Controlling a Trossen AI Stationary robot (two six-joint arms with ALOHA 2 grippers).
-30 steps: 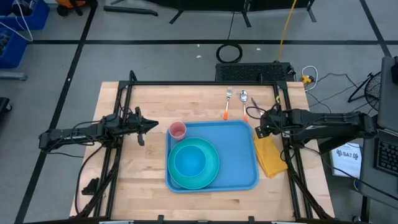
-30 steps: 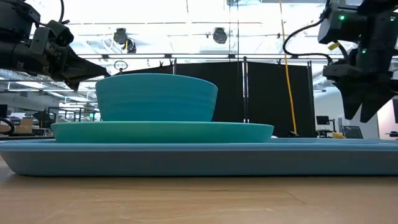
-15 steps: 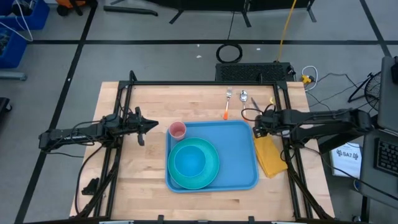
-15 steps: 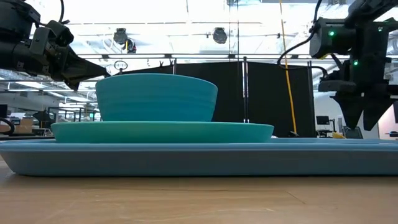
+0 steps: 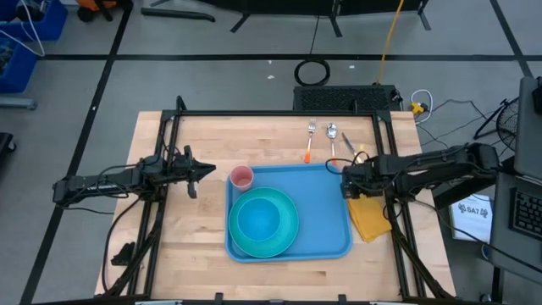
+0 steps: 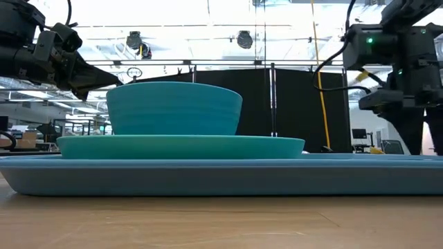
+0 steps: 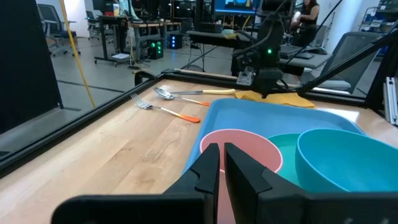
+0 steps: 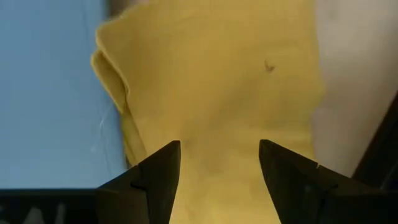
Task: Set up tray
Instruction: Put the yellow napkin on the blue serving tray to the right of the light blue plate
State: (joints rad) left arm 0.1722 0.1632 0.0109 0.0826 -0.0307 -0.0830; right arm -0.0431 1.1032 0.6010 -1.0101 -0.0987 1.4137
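The blue tray (image 5: 326, 212) lies flat in the middle of the table. On it stand a turquoise plate (image 5: 288, 239) with a bowl (image 5: 258, 219) and a pink cup (image 5: 242, 177). A folded yellow napkin (image 5: 370, 214) lies on the table along the tray's right rim. My right gripper (image 8: 217, 168) points down over the napkin's far end, open, one finger on either side and clear of the cloth (image 8: 217, 81). My left gripper (image 7: 221, 163) waits level at the tray's left, shut, aimed at the cup (image 7: 239, 146).
A fork (image 5: 312, 129), a spoon (image 5: 332, 131) and a yellow-handled knife (image 5: 308, 153) lie on the wood beyond the tray's far right corner. The black frame rails (image 5: 254, 113) border the table. Bare wood shows at the left and near sides.
My right gripper has sunk toward the napkin, shifting a little toward the tray, and has rolled about its own axis while staying open. Nothing on the table has moved.
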